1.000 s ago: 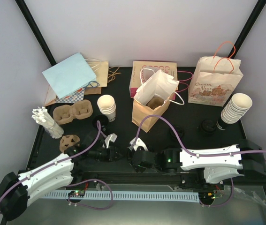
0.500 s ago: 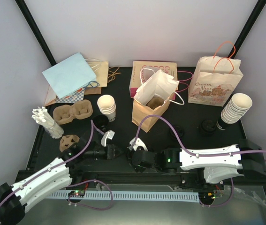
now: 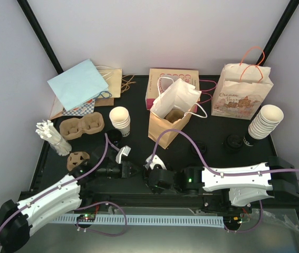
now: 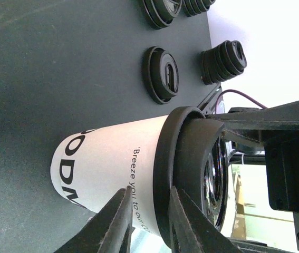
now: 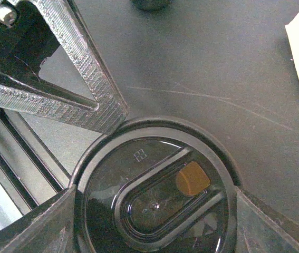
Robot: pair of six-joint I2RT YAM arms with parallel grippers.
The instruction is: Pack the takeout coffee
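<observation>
Black tabletop (image 4: 33,63) lay under everything, and near its front edge, between the two arms, stood the takeout coffee (image 4: 112,163), a cream paper cup with dark lettering on its side. Its round black lid (image 5: 154,190) was on the rim and looked seated all round. The right gripper (image 5: 157,221) had come at it from above, one finger on each side of the lid and pressed against the edge, so it held the cup by the lid. The left gripper (image 4: 150,195) sat just beside the cup at lid height. Its fingers (image 4: 112,221) were drawn nearly together with a narrow gap between them. Whether they pinched the lid's rim or only rested against it, I could not tell.

Loose black lids (image 4: 162,74) lay flat on the table behind the cup. Farther back stood an open brown paper bag (image 3: 162,126).

My judgement was that capping was about finished and the packing itself was not begun. The next move would call for the left gripper to clear the rim. Then the cup would need a level lift and a carry to the bag's mouth without the lid popping off.
</observation>
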